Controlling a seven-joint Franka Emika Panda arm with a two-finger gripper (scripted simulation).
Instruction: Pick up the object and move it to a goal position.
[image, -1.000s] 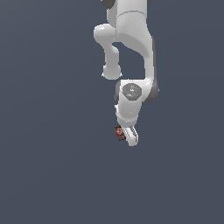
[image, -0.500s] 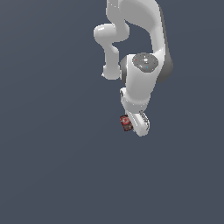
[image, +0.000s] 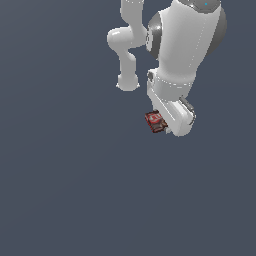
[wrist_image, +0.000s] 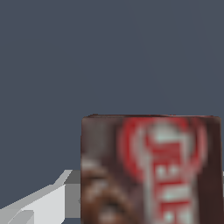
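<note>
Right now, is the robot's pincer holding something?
Pincer: closed on the small red-and-brown box, which fills much of the wrist view.

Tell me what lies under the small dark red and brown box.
Under the small dark red and brown box, held at the gripper, only plain grey-blue background shows. The wrist view's box face hides whatever is directly behind it.

One arm (image: 185, 45) shows in the exterior view, white with grey joints, and it carries one end effector (image: 167, 125). One box (image: 156, 121) is in the scene, small, flat, dark red and brown with a whitish printed label; the wrist view shows that same single box (wrist_image: 151, 170) close up, with one pale finger (wrist_image: 39, 203) visible beside it. One plain dark grey surface (image: 60, 175) fills the background of both views. Nothing more can be counted.
</note>
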